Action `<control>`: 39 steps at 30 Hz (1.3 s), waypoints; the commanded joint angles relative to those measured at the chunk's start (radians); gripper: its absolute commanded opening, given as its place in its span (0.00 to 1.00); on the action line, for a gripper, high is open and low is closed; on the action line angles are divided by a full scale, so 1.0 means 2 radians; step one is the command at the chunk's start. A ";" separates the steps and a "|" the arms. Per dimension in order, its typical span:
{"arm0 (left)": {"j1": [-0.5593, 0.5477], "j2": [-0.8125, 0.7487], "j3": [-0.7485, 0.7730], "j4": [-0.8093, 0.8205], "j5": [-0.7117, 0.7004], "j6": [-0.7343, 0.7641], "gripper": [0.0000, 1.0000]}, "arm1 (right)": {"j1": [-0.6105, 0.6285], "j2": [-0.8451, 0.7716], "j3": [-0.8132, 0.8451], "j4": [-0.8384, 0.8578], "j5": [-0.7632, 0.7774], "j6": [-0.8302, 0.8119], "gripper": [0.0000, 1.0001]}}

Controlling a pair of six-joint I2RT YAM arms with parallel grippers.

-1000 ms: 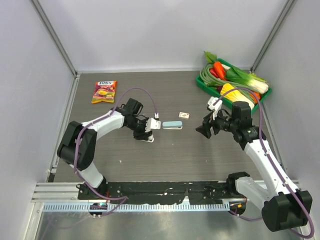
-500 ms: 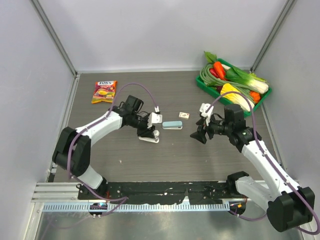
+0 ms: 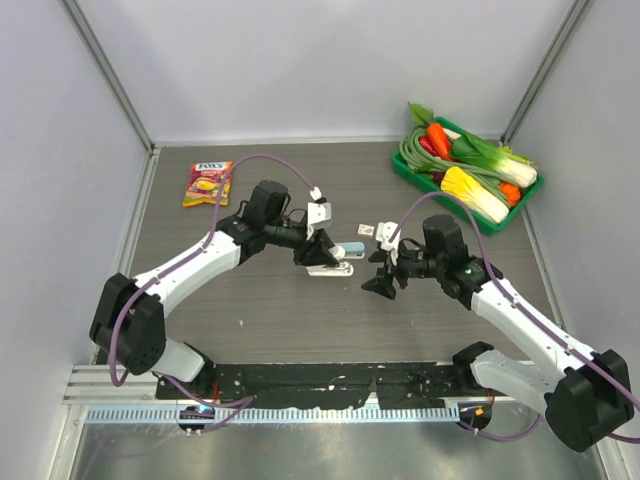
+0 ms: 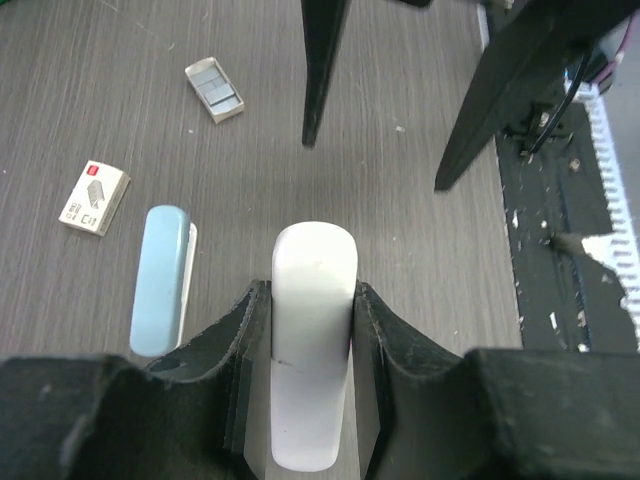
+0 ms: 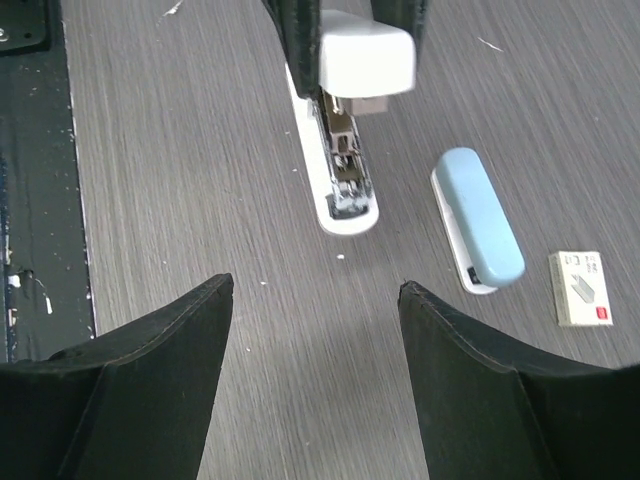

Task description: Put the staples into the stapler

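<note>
My left gripper point(image 3: 318, 250) is shut on the raised top arm of a white stapler point(image 4: 313, 330). The stapler is hinged open, and its base with the metal channel point(image 5: 340, 170) hangs above the table. A light-blue stapler point(image 3: 350, 248) lies closed just beyond it and also shows in the left wrist view point(image 4: 160, 278). The staples box point(image 3: 366, 230), cream with a red mark, lies past the blue stapler point(image 5: 582, 288). My right gripper point(image 3: 378, 275) is open and empty, just right of the white stapler's base, pointing at it point(image 5: 315, 300).
A small open grey tray point(image 4: 214, 90) lies near the staples box. A green basket of toy vegetables point(image 3: 468, 165) stands at the back right. A candy bag point(image 3: 208, 183) lies at the back left. A black rail point(image 3: 330, 380) runs along the near edge.
My left gripper carried the white stapler to the right, up beside the blue stapler. My right gripper moved left and nearer, closing on the white stapler, still open.
</note>
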 commanded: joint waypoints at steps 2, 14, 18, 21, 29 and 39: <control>-0.002 0.001 0.029 0.048 0.026 -0.065 0.00 | 0.025 0.024 0.020 0.056 -0.012 0.016 0.72; -0.017 0.000 0.050 0.005 0.067 -0.060 0.00 | 0.034 0.058 0.037 0.116 -0.045 0.022 0.73; -0.027 -0.002 0.055 -0.026 0.069 -0.036 0.00 | 0.034 0.065 0.044 0.109 -0.077 0.022 0.73; -0.029 -0.002 0.058 -0.033 0.067 -0.034 0.00 | 0.034 0.075 0.047 0.107 -0.094 0.029 0.72; -0.028 -0.004 0.068 -0.002 0.063 -0.077 0.00 | 0.034 0.091 0.042 0.081 -0.116 0.007 0.51; 0.052 -0.024 0.023 0.244 0.063 -0.312 0.00 | 0.019 0.070 -0.003 0.168 -0.108 0.065 0.04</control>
